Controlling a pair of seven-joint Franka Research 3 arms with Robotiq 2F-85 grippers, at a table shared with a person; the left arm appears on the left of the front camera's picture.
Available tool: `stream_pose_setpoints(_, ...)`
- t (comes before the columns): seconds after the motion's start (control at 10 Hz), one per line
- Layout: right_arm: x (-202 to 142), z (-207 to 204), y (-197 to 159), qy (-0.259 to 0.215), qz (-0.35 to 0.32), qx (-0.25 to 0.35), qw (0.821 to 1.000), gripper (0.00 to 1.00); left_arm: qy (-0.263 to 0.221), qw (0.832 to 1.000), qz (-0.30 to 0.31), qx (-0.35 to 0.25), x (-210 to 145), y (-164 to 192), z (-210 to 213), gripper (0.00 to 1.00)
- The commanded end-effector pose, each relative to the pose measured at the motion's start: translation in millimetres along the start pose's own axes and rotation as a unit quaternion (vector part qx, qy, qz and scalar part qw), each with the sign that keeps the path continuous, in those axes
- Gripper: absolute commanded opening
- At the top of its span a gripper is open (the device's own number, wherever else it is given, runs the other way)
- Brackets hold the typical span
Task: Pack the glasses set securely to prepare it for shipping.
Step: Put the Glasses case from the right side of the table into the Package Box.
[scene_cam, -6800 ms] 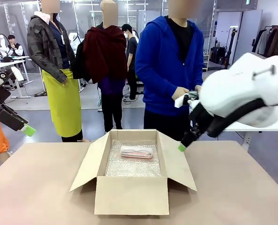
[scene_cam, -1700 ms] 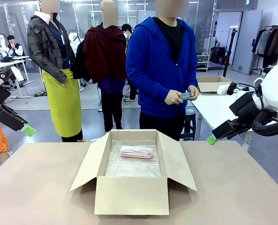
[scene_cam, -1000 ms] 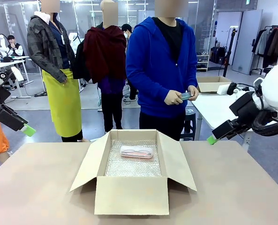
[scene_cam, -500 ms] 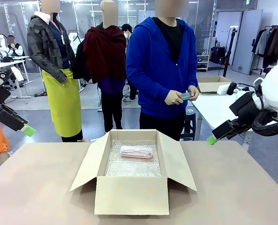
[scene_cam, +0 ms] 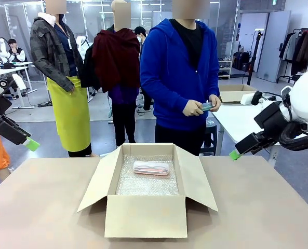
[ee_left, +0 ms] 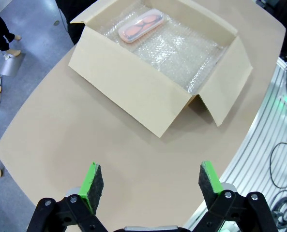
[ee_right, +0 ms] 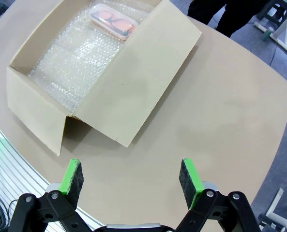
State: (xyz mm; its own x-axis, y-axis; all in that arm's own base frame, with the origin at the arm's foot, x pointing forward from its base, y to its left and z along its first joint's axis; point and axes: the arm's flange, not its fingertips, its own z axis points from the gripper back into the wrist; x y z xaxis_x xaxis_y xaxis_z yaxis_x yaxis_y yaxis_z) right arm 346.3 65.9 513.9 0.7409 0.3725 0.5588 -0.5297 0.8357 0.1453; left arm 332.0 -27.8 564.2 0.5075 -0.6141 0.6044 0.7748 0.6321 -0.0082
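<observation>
One of the two cases is packed: the pale pink case (scene_cam: 151,168) lies flat on the bubble-wrap sheet (scene_cam: 146,185) that lines the open cardboard box (scene_cam: 146,215). The box stands on the surface (scene_cam: 257,207), midway between its left and right edges. The case sits toward the box's far wall, which leaves bare padding on the near side, judged to be room for its partner. The mint green case (scene_cam: 206,106) is off the surface, held in the person's hands (scene_cam: 193,108) beyond the far edge, presumably awaiting handover. The left tool (ee_left: 150,176) hangs raised near the left edge, angled down toward the box, jaws fully apart and gripping nothing. The right tool (ee_right: 131,176) mirrors this pose near the right edge, equally wide and empty.
</observation>
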Motion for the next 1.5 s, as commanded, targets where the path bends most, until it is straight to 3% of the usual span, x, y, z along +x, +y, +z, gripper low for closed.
stream_pose_setpoints(0.0, 1.1, -2.4, -1.2, -0.003, 0.002, -0.004, 1.0, 1.0, -0.008, 1.0, -0.006, -0.008, -0.3, 1.3, 2.8, 1.0)
stream_pose_setpoints(1.4, 1.1, -2.4, -1.2, -0.003, 0.002, -0.004, 1.0, 1.0, -0.008, 1.0, -0.006, -0.008, -0.3, 1.3, 2.8, 1.0)
